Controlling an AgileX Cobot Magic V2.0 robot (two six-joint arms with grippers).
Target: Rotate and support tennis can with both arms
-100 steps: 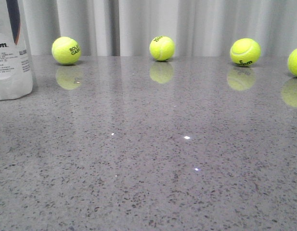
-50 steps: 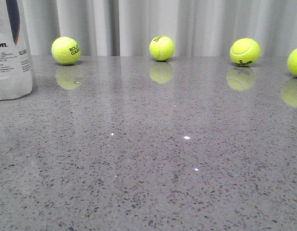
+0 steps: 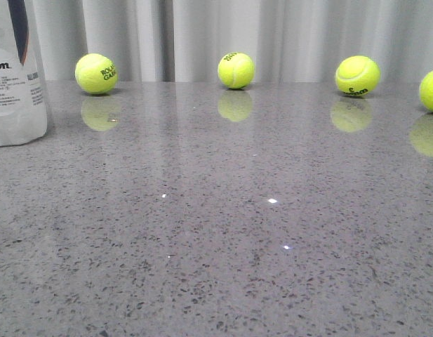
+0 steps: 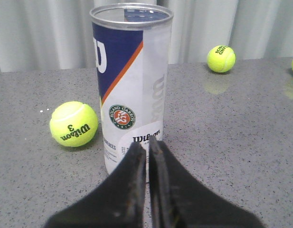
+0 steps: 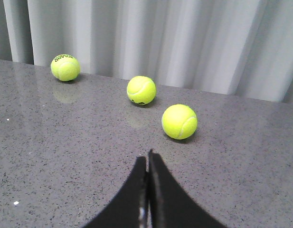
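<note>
The tennis can (image 4: 131, 88) was positioned upright on the grey speckled table (image 3: 272, 246), at its far left edge in the front view, open silver rim uppermost. The left gripper (image 4: 147, 148) was located just in front of the can's lower label, fingers nearly closed and nothing gripped. One tennis ball (image 4: 73, 123) was seen just beside the can. The right gripper (image 5: 147, 159) was pressed closed, empty, above bare table, with three balls (image 5: 179, 121) beyond it.

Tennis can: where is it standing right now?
The tennis can stands upright at the table's far left edge in the front view, cut off by the frame, just left of the leftmost tennis ball.
</note>
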